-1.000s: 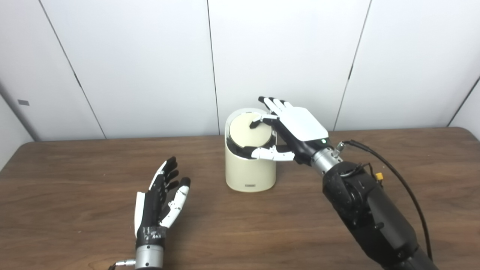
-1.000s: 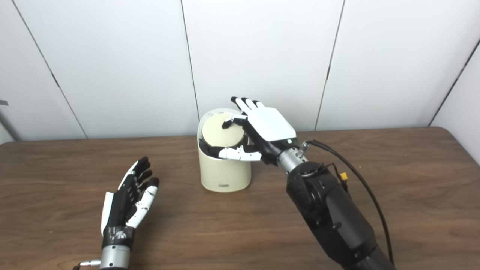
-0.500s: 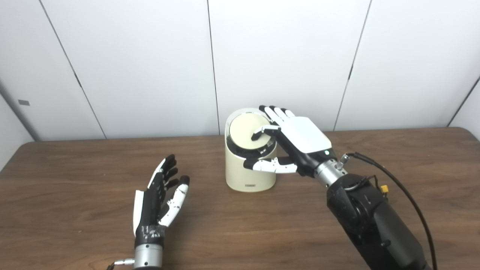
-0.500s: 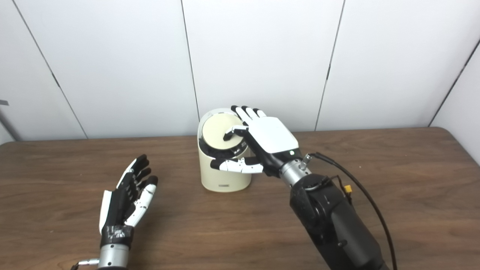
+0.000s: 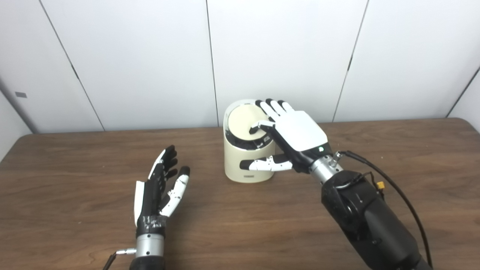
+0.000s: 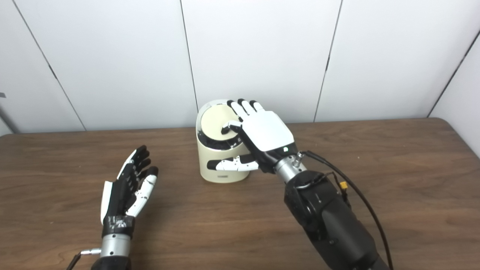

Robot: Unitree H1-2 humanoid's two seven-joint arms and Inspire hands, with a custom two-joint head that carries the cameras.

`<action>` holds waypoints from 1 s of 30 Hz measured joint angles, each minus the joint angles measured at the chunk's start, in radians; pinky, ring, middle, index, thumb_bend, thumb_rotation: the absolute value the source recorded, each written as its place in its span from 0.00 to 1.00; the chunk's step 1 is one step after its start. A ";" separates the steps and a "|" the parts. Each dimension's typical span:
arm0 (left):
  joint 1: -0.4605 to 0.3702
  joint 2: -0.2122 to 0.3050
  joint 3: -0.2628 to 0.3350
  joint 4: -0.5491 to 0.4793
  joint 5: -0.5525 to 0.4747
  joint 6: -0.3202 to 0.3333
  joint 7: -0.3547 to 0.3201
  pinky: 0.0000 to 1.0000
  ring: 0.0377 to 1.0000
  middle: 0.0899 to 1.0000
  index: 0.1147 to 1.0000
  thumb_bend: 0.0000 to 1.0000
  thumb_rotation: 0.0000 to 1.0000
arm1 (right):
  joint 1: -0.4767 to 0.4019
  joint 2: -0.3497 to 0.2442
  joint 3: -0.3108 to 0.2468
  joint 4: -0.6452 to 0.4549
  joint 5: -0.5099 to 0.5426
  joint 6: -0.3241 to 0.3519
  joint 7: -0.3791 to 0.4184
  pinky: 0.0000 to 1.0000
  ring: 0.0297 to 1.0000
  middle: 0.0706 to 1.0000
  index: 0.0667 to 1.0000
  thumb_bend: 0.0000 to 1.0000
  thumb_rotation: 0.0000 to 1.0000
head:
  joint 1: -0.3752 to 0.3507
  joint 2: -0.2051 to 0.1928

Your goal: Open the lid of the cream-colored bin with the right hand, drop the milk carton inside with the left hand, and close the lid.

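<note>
Toward the near left edge of the dark wooden desk (image 5: 75,195), the black-and-white left hand (image 5: 159,193) is held released, palm inward and empty, presumably waiting. No milk carton is seen anywhere. Near the middle of the far edge, the cream-coloured cylindrical plastic bin (image 5: 245,150) is stood upright. Its round lid (image 5: 242,122) is pressed by the released right hand (image 5: 288,137), fingers (image 5: 272,108) spread across it, judged to be closing it.
</note>
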 measured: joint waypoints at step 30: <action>0.000 -0.008 0.003 -0.006 -0.002 0.006 0.006 0.81 0.86 0.88 0.92 0.43 0.50 | 0.083 0.096 -0.195 -0.016 0.216 0.025 -0.019 1.00 1.00 1.00 1.00 0.55 0.99 | 0.002 -0.006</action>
